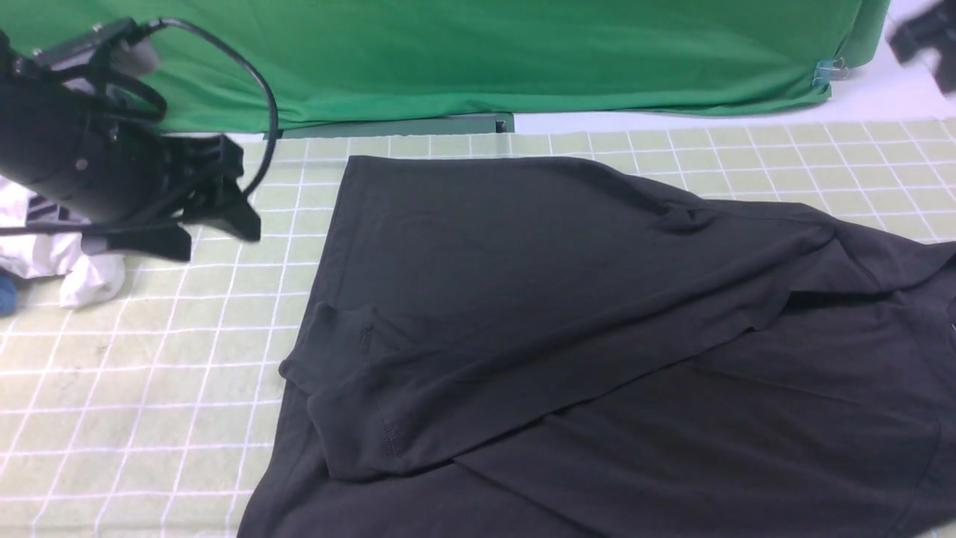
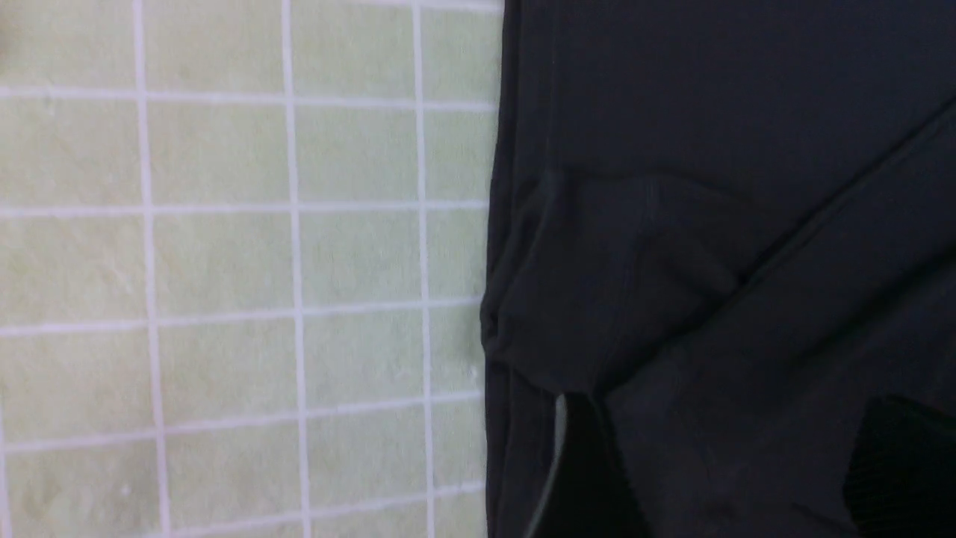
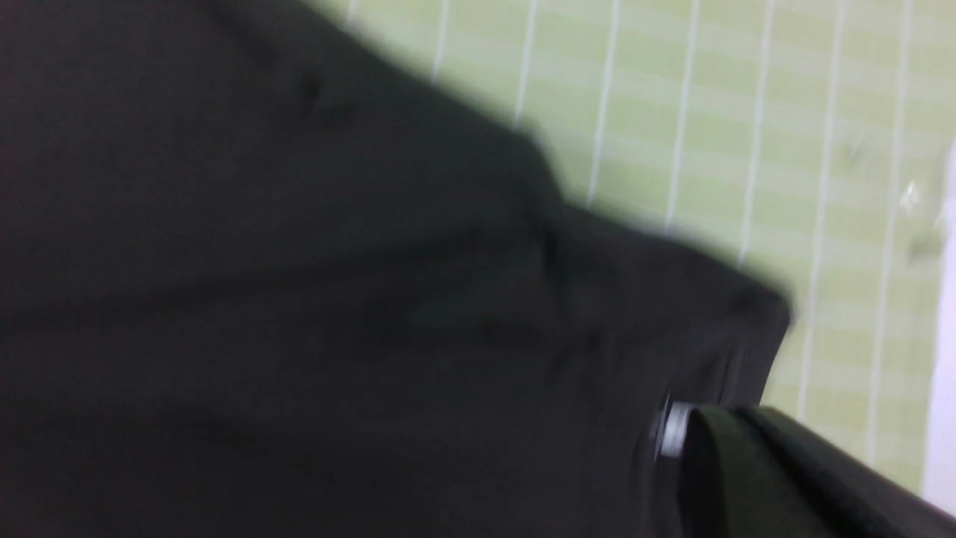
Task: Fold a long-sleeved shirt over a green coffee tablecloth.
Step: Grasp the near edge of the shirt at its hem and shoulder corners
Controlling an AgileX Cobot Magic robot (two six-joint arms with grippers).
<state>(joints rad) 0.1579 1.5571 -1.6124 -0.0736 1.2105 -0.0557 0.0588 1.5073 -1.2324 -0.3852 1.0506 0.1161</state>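
The black long-sleeved shirt [image 1: 560, 299] lies spread on the green coffee tablecloth [image 1: 149, 359], with one sleeve folded diagonally across its body. My left gripper [image 1: 216, 239] hovers open above the cloth, left of the shirt's far edge. In the left wrist view its two fingers stand wide apart over the shirt [image 2: 709, 149], with nothing between them [image 2: 732, 407]. My right gripper [image 1: 922, 37] is a blurred shape raised at the far right corner. In the right wrist view it [image 3: 702, 422] is shut and empty, above the shirt's edge [image 3: 261, 261] and the tablecloth [image 3: 709, 112].
A crumpled white garment [image 1: 67, 261] lies at the left edge under my left arm, with a blue object [image 1: 6, 295] beside it. A plain deep-green backdrop [image 1: 485, 52] hangs along the far side, clipped at its right corner [image 1: 825, 71].
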